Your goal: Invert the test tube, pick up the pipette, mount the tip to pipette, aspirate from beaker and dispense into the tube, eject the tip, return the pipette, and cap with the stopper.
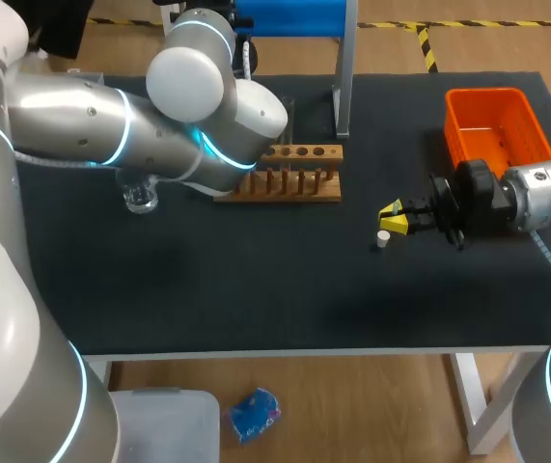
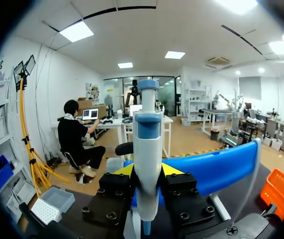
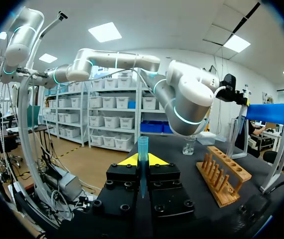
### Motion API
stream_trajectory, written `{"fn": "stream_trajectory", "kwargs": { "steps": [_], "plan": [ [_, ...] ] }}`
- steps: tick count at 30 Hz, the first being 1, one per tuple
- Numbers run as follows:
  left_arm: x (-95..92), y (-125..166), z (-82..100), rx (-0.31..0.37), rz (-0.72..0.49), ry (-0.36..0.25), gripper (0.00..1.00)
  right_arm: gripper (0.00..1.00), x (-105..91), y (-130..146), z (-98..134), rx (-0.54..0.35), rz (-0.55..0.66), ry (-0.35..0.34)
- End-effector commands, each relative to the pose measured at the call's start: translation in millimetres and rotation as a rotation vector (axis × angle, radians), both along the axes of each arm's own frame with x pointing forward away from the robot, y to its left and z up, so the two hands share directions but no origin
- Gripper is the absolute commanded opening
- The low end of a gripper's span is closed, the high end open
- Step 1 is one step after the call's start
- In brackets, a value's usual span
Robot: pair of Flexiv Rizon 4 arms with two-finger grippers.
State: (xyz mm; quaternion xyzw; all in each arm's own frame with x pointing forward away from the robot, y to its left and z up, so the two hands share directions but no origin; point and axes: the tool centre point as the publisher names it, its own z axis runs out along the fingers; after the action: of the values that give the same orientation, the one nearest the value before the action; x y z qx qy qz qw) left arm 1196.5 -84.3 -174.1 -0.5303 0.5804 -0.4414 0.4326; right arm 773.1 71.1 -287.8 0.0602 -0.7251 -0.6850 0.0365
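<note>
- Since tip [image 3: 142,145] and pipette [image 2: 147,144] sit in separate arms, well apart, we judge mounting needs exact axis match; an off-centre push could bend or drop the tip.
- Tip grip looks thin to us, so it may slip under seating force.
- Our L arm [image 1: 82,121] hangs over rack [image 1: 294,183] and beaker [image 1: 141,199]; a careless swing could knock them.
- L gripper [image 2: 147,172]: fingers clamped on pipette body, held upright.
- R gripper [image 3: 142,162]: nearly closed, pinching blue tip, wide end above fingers; stopper [image 1: 383,239] on table [image 1: 256,289] just beside it.
</note>
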Motion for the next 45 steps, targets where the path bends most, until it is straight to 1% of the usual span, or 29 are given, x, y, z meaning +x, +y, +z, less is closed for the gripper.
{"fn": "stream_trajectory", "kwargs": {
  "steps": [1, 6, 10, 13, 16, 18, 21, 23, 24, 25, 27, 29, 32, 35, 37, 40, 41, 45],
  "plan": [
    [-0.5, 1.4, 10.1, 0.004, -0.004, 0.001, 0.0, 0.0, -0.7, -0.3, 0.5, -0.002, -0.001, -0.001],
    [-3.5, 0.5, 12.9, 0.007, -0.007, -0.005, 0.0, 0.0, -0.7, -0.3, 0.5, -0.002, -0.001, -0.001],
    [-13.2, 0.3, 10.9, -0.002, -0.034, 0.0, 0.0, 0.0, -0.7, -0.3, 0.5, -0.002, -0.001, -0.001],
    [-24.1, 0.7, 15.7, 0.007, -0.065, -0.017, 0.0, 0.0, -0.7, -0.3, 0.5, -0.002, -0.001, -0.001],
    [-42.7, 2.3, 26.3, 0.009, -0.138, -0.034, 0.0, 0.0, -0.7, -0.3, 0.5, -0.002, -0.001, -0.001],
    [-55.4, 2.2, 31.6, 0.011, -0.218, -0.033, 0.0, 0.0, -0.7, -0.3, 0.5, -0.002, -0.001, -0.001],
    [-75.0, 0.9, 38.3, -0.018, -0.353, -0.036, 0.0, 0.0, -0.7, -0.3, 0.5, -0.002, -0.001, -0.001],
    [-86.8, -0.4, 41.8, -0.038, -0.415, -0.033, 0.0, 0.0, -0.7, -0.3, 0.5, -0.002, -0.001, -0.001],
    [-93.1, -0.8, 43.8, -0.058, -0.456, -0.033, 0.0, 0.0, -0.7, -0.3, 0.5, -0.002, -0.001, -0.001],
    [-99.3, -2.0, 45.2, -0.055, -0.481, -0.037, 0.0, 0.0, -0.7, -0.3, 0.5, -0.002, -0.001, -0.001],
    [-111.0, -5.3, 47.9, -0.087, -0.553, -0.032, 0.0, 0.0, -0.7, -0.3, 0.5, -0.002, -0.001, -0.001],
    [-123.0, -9.6, 50.9, -0.092, -0.625, -0.031, 0.0, 0.0, -0.7, -0.3, 0.5, -0.002, -0.001, -0.001],
    [-139.8, -12.7, 55.9, -0.091, -0.737, -0.048, 0.0, 0.0, -0.7, -0.3, 0.5, -0.002, -0.001, -0.001],
    [-157.6, -20.2, 60.2, -0.078, -0.818, -0.06, 0.0, 0.0, -0.7, -0.3, 0.5, -0.002, -0.001, -0.001],
    [-167.4, -23.8, 62.8, -0.063, -0.835, -0.067, 0.0, 0.0, -0.7, -0.3, 0.5, -0.002, -0.001, -0.001],
    [-181.5, -29.3, 66.1, -0.064, -0.849, -0.075, 0.0, 0.0, -0.7, -0.3, 0.5, -0.002, -0.001, -0.001],
    [-187.8, -32.0, 67.8, -0.096, -0.884, -0.084, 0.0, 0.0, -0.7, -0.3, 0.5, -0.002, -0.001, -0.001],
    [-210.3, -45.7, 71.3, -0.101, -0.944, -0.096, 0.0, 0.0, -0.7, -0.3, 0.5, -0.002, -0.001, -0.001]
  ]
}}
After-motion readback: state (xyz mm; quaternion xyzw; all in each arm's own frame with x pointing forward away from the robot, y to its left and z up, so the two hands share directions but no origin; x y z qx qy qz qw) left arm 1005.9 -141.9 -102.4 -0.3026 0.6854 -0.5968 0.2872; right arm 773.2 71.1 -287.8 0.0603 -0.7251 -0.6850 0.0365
